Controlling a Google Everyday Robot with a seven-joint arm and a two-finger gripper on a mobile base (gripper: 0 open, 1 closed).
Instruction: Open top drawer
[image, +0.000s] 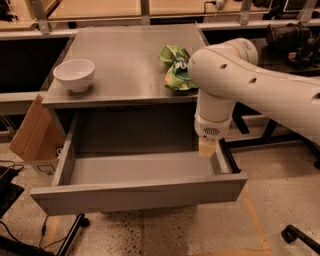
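Now the gripper (206, 148) hangs pointing down, and whether it is wide or narrow I cannot tell. Just below it and stretching to its left, the top drawer (140, 197) stands pulled far out. Above it lies a green bag (176, 67), and far to its upper left sits a white bowl (74, 74).

Wide grey handleless top drawer (140, 192) standing pulled out, its box interior lying open from above, tan-tipped gripper (207, 148) hanging over the drawer's right rear corner, thick white robot arm (250, 85) crowding the drawer's right side, brown cardboard sheet (30, 132) leaning just left of the drawer
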